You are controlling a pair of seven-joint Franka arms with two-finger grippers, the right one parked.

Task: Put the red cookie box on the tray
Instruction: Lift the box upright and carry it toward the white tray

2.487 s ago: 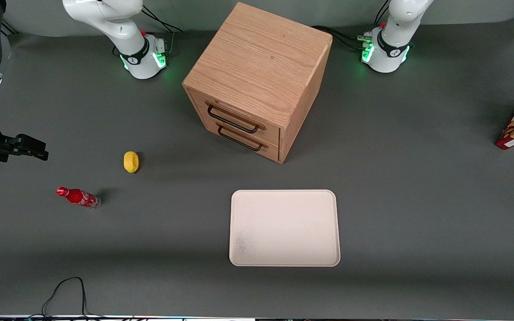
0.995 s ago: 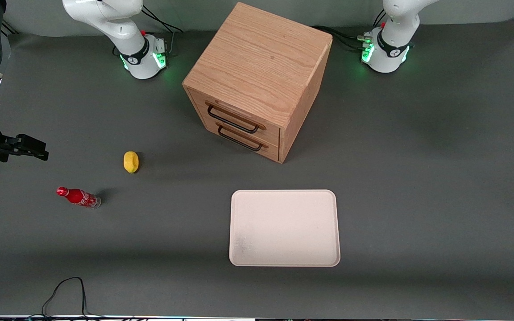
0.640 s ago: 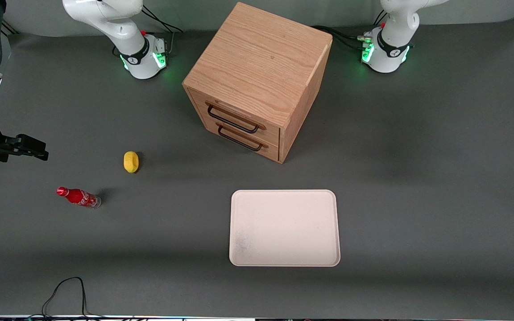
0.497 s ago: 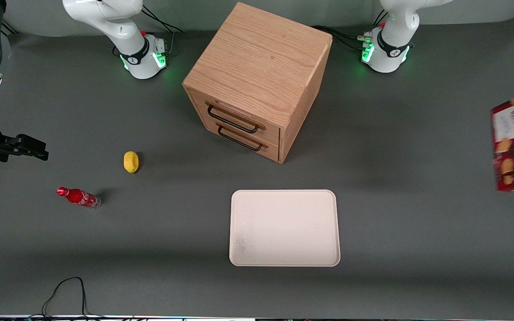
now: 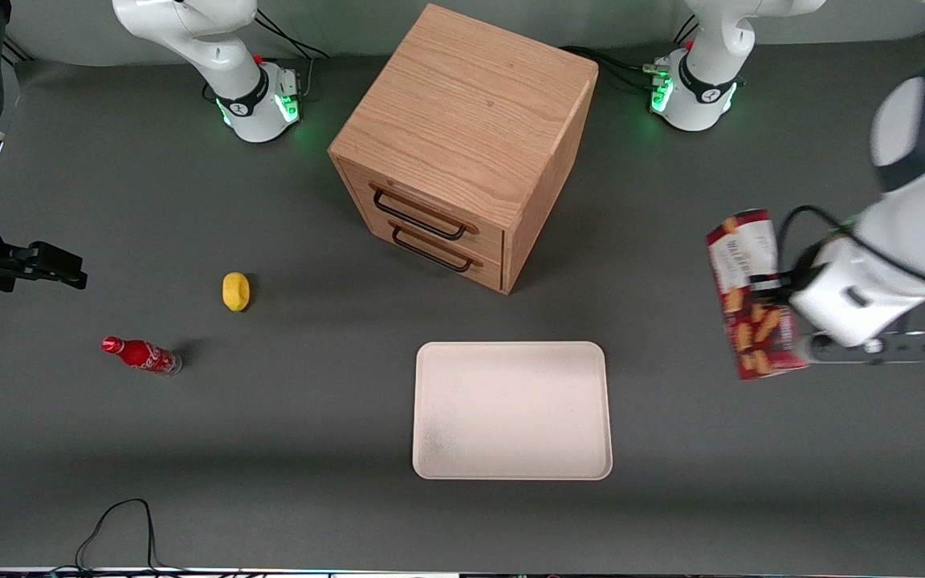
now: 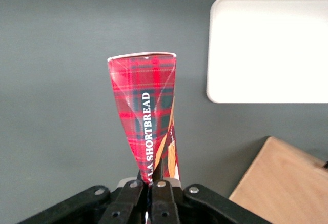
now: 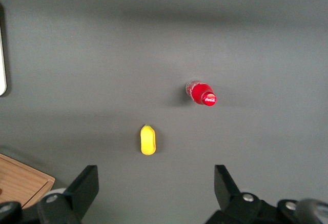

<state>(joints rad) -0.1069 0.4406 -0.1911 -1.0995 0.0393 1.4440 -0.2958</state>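
The red cookie box (image 5: 754,295) is long and dark red with cookie pictures and a white label patch. It hangs in the air above the table, toward the working arm's end, beside the tray. My left gripper (image 5: 780,293) is shut on its edge. In the left wrist view the box (image 6: 146,114) shows red tartan with white lettering and sticks out from the closed gripper (image 6: 152,183). The cream-white tray (image 5: 512,409) lies flat on the table, nearer the front camera than the cabinet; it also shows in the left wrist view (image 6: 269,49).
A wooden two-drawer cabinet (image 5: 462,144) stands mid-table; its corner shows in the left wrist view (image 6: 282,183). A yellow lemon-like object (image 5: 236,291) and a small red soda bottle (image 5: 141,355) lie toward the parked arm's end. A black cable (image 5: 117,526) lies at the front edge.
The left arm has come in from the table's end with the box, carrying it toward the tray. The box has turned more upright. Nothing else moved.
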